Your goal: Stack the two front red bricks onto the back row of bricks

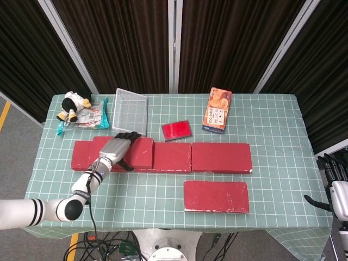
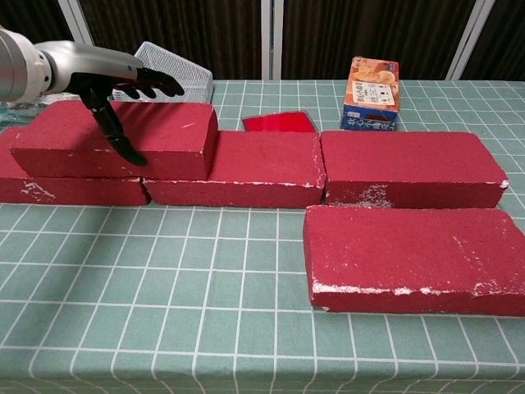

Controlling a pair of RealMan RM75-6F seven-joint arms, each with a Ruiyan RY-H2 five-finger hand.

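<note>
— Where are your left fingers (image 2: 152, 82) at this moment?

— Spread apart over the stacked brick (image 2: 119, 139), near its back edge. Your thumb (image 2: 111, 131) points down across the brick's top toward its front face. The left hand (image 1: 115, 149) grips nothing; whether its fingertips touch the brick, the frames leave unclear.

— And that brick itself?

— It lies flat on the left end of the back row (image 1: 163, 156), bridging the leftmost brick and part of the middle one, its right end short of the row's centre.

— The other front brick (image 2: 410, 258)?

— On the tabletop (image 1: 272, 122), just in front of the row's right-hand brick (image 2: 410, 168) and parallel to it, nothing on top of it, no hand near it.

— Your right hand (image 1: 334, 187)?

— At the right edge of the head view, off the tabletop's corner and well apart from every brick. You have nothing in it; its dark fingers stand apart.

— What else is in frame?

— Behind the row: a white wire basket (image 1: 130, 111) tilted near your left hand, a small red card (image 1: 176, 130) lying flat, an orange snack box (image 1: 217, 110) further right. A plush toy (image 1: 73, 106) and a clear packet (image 1: 92, 117) sit at the far left corner.
</note>
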